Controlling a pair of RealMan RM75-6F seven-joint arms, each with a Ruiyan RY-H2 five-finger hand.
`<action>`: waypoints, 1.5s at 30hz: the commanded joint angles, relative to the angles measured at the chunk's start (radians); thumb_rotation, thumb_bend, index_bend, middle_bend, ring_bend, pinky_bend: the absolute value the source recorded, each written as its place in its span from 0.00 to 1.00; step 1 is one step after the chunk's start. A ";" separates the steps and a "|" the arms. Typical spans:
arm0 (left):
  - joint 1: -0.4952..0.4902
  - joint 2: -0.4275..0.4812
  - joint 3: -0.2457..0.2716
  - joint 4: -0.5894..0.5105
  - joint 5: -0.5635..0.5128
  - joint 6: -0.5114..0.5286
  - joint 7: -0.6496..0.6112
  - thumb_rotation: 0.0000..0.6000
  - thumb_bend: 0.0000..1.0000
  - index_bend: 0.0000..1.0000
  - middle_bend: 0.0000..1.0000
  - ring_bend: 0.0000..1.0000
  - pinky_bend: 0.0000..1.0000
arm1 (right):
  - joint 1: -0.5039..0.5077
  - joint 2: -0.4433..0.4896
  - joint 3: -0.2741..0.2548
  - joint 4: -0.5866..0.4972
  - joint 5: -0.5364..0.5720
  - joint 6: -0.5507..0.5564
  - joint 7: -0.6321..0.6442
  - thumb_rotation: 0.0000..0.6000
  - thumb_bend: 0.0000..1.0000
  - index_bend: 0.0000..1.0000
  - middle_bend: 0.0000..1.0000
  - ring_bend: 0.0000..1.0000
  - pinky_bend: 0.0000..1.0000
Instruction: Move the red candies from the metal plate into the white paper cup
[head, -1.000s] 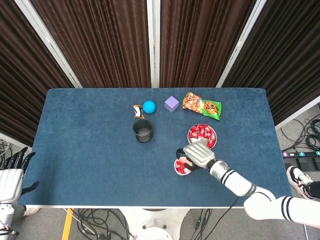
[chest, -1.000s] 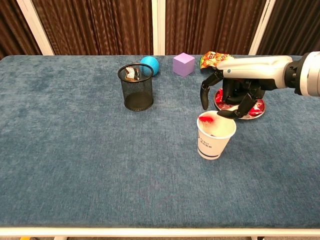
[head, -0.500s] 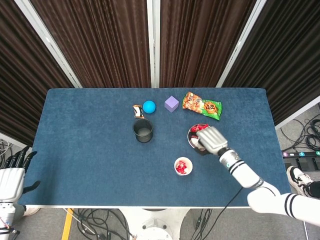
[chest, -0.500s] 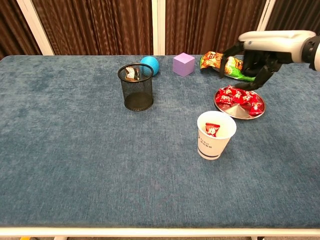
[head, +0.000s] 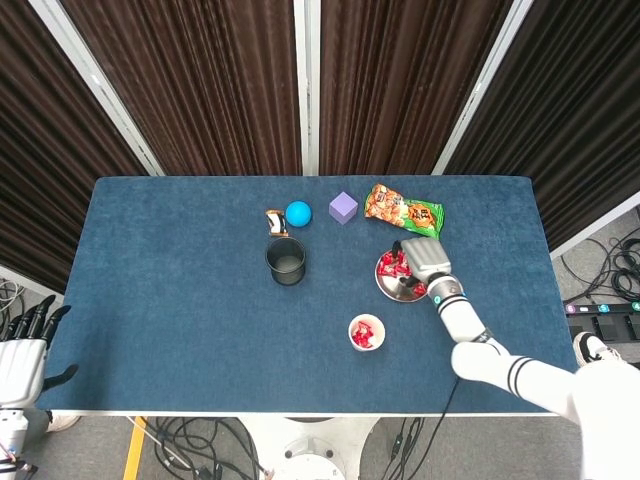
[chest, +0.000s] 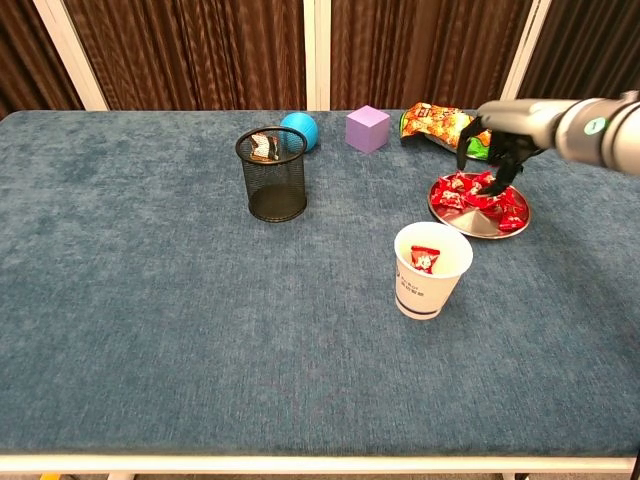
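Red candies (chest: 478, 197), shiny crinkled wrappers, piled on metal plate (chest: 512, 224) at desk (chest: 150, 330) right side, just behind white paper cup (chest: 432, 269); cup has a red piece inside. Right hand (chest: 495, 150) over plate's far edge, fingers (chest: 500, 176) curled down onto the pile; can't tell if gripping one. Left hand (head: 22, 350) off desk corner, fingers spread, holding nothing.

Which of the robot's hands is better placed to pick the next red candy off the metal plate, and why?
The right hand: it is lowered over the red candies on the metal plate, beside the white paper cup. The left hand sits off the table's near left corner.
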 joint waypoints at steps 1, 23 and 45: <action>0.002 -0.001 0.000 0.003 -0.001 0.001 -0.004 1.00 0.00 0.21 0.16 0.14 0.19 | 0.027 -0.046 -0.003 0.052 0.041 -0.020 -0.035 1.00 0.17 0.42 0.96 0.92 1.00; 0.003 -0.010 0.001 0.030 -0.004 -0.007 -0.029 1.00 0.00 0.21 0.16 0.14 0.19 | 0.060 -0.154 -0.003 0.209 0.120 -0.067 -0.094 1.00 0.27 0.50 0.96 0.92 1.00; 0.003 0.005 -0.002 -0.004 0.019 0.016 -0.002 1.00 0.00 0.21 0.16 0.14 0.19 | -0.152 0.375 0.017 -0.613 -0.464 0.116 0.230 1.00 0.37 0.57 0.96 0.92 1.00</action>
